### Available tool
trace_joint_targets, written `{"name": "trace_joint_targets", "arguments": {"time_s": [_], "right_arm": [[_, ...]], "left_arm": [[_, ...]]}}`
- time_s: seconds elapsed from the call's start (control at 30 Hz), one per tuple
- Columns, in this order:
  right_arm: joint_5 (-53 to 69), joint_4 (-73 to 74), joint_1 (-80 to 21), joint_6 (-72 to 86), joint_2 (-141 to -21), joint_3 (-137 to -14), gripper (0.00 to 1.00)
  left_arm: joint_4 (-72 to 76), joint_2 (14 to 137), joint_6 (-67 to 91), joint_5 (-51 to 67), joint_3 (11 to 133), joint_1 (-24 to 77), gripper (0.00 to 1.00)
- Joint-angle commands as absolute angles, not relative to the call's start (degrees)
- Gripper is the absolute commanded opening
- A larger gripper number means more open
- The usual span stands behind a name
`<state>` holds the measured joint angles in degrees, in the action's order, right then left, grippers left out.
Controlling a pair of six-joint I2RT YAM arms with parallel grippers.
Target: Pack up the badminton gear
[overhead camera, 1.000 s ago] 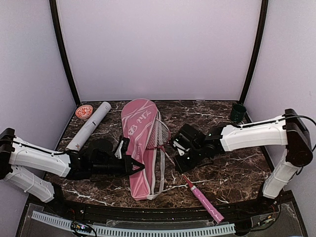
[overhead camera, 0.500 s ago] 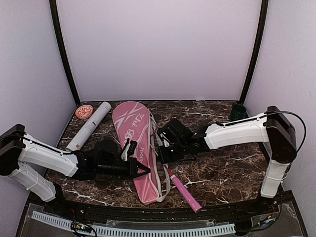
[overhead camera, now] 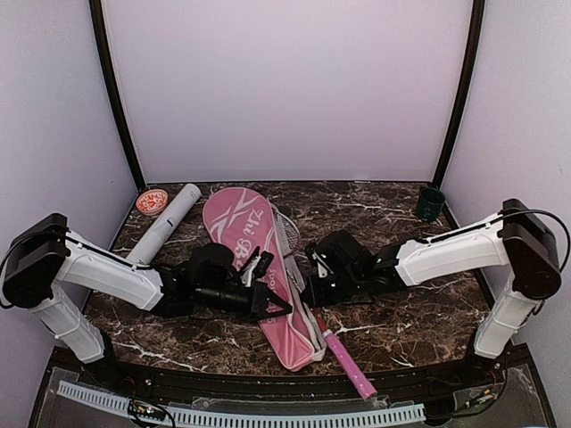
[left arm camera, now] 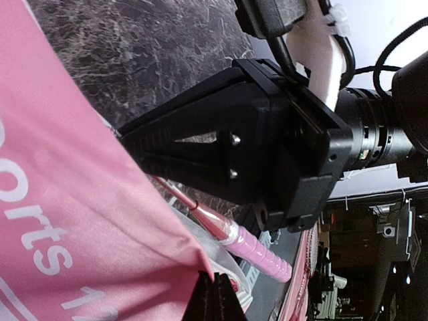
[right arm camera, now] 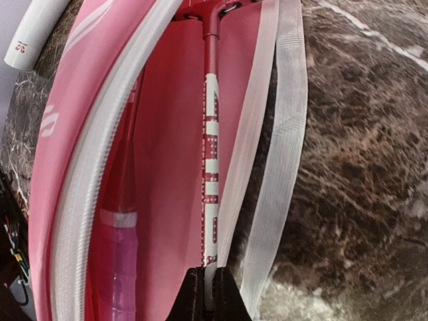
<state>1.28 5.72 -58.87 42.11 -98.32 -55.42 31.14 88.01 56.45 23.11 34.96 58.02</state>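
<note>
The pink racket bag [overhead camera: 241,245] lies on the table with its side open. My left gripper [overhead camera: 282,307] is shut on the bag's upper edge [left arm camera: 167,247] and holds it lifted. My right gripper [overhead camera: 310,291] is shut on the shaft [right arm camera: 210,147] of a red racket that lies in the bag's opening. That racket's pink handle [overhead camera: 348,364] sticks out toward the front edge, and part of its head [overhead camera: 287,228] shows beside the bag. A second racket's pink handle [right arm camera: 117,267] lies inside the bag. The white tube [overhead camera: 165,227] and its red cap [overhead camera: 152,201] lie at the back left. No shuttlecocks show.
A small dark green cup [overhead camera: 431,202] stands at the back right corner. The bag's white strap [right arm camera: 284,154] trails on the dark marble table [overhead camera: 419,312]. My two grippers are close together over the bag's lower half.
My left gripper has carried the bag's edge right. The bag's top has swung left. My right gripper has carried the racket left, and more of its head is under the bag's flap.
</note>
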Motion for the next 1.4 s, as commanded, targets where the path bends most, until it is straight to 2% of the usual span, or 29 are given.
{"name": "trace_joint_targets", "arguments": {"time_s": [0.0,0.13,0.37,0.47,0.63,0.7,0.87,0.97,1.2,1.37], "right_arm": [[-0.81,1.07,-58.71,45.5,-90.6,-49.38,0.0],[0.71,-0.03,-58.66,45.47,-87.85,-45.77,0.0],[11.9,-0.75,-58.7,39.76,-96.13,-51.42,0.0],[12.11,-0.79,-58.71,38.24,-98.42,-53.86,0.0],[12.36,-2.21,-58.71,38.52,-100.28,-54.95,0.0],[12.43,-2.85,-58.71,38.79,-100.48,-54.57,0.0],[13.14,-4.52,-58.74,39.24,-100.72,-53.64,0.0],[13.59,-5.01,-58.79,39.2,-100.76,-53.45,0.0],[13.55,-4.88,-58.8,39.07,-100.77,-53.88,0.0],[13.19,-4.68,-58.8,39.01,-100.89,-54.05,0.0]], "left_arm": [[33.6,92.53,52.86,31.78,41.02,58.05,0.0],[28.91,93.49,49.77,33.28,43.42,58.08,0.0],[17.89,85.55,45.89,27.37,37.86,58.1,0.0],[12.44,82.92,43.1,24.4,38.16,58.02,0.13],[2.32,79.01,39.04,16.14,42.33,56.31,0.51],[-2.99,77.62,38.32,9.88,44.99,53.66,0.56],[-14.55,79.98,37.1,-3.63,54.31,46.49,0.58],[-15.38,85.07,33.73,-6.43,60.69,44.0,0.61],[-19.86,100.07,30.25,-9.56,76.7,41.39,0.6],[-24.35,106.92,32.39,-13.22,82.54,41.33,0.61]]}}
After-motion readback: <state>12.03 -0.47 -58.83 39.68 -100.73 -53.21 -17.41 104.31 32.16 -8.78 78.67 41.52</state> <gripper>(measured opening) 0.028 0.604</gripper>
